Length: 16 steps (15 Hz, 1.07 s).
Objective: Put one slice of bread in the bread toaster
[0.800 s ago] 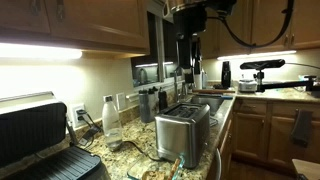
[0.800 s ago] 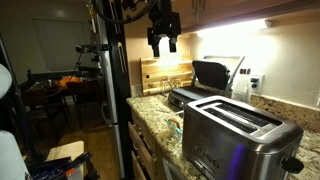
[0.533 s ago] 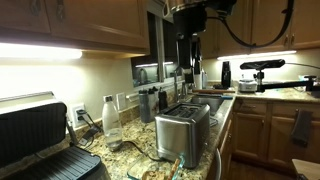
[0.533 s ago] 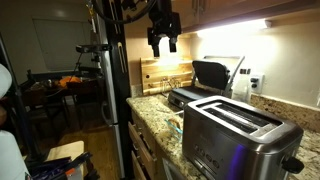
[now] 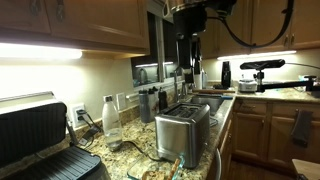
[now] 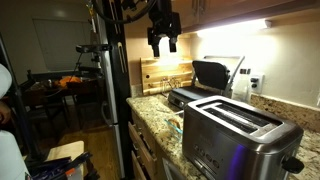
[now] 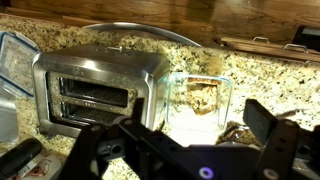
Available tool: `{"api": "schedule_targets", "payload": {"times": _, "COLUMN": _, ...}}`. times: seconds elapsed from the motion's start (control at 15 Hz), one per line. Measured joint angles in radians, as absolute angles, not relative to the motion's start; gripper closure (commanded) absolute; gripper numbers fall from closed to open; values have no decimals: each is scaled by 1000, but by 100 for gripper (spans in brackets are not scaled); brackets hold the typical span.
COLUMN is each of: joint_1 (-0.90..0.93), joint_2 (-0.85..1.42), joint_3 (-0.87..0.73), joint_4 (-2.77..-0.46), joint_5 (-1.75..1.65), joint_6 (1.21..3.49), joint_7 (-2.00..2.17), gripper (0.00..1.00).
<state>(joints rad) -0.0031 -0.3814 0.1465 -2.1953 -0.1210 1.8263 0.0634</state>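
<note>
The shiny steel bread toaster (image 5: 182,131) stands on the granite counter, near the camera in an exterior view (image 6: 240,132). In the wrist view the toaster (image 7: 95,85) lies at the left with its two slots showing. My gripper (image 6: 163,44) hangs high above the counter, well apart from the toaster, and also shows in an exterior view (image 5: 188,68). Its fingers (image 7: 185,140) are spread wide with nothing between them. A brownish patch (image 7: 205,97) shows inside a glass dish; I cannot tell whether it is the slice of bread.
A clear glass dish (image 7: 195,110) sits beside the toaster. A black-and-silver hinged grill (image 5: 35,140) stands open on the counter (image 6: 205,80). A plastic bottle (image 5: 111,118), a wooden board (image 6: 165,72) and a sink area (image 5: 215,97) are nearby.
</note>
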Motion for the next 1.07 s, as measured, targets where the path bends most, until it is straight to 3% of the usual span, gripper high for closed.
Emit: {"api": "schedule_targets", "payload": {"times": 1.07, "joint_1": 18, "joint_2": -266, "joint_3": 154, "joint_4": -2183, "joint_5": -118, "joint_6": 1843, "joint_7": 199, "gripper": 0}}
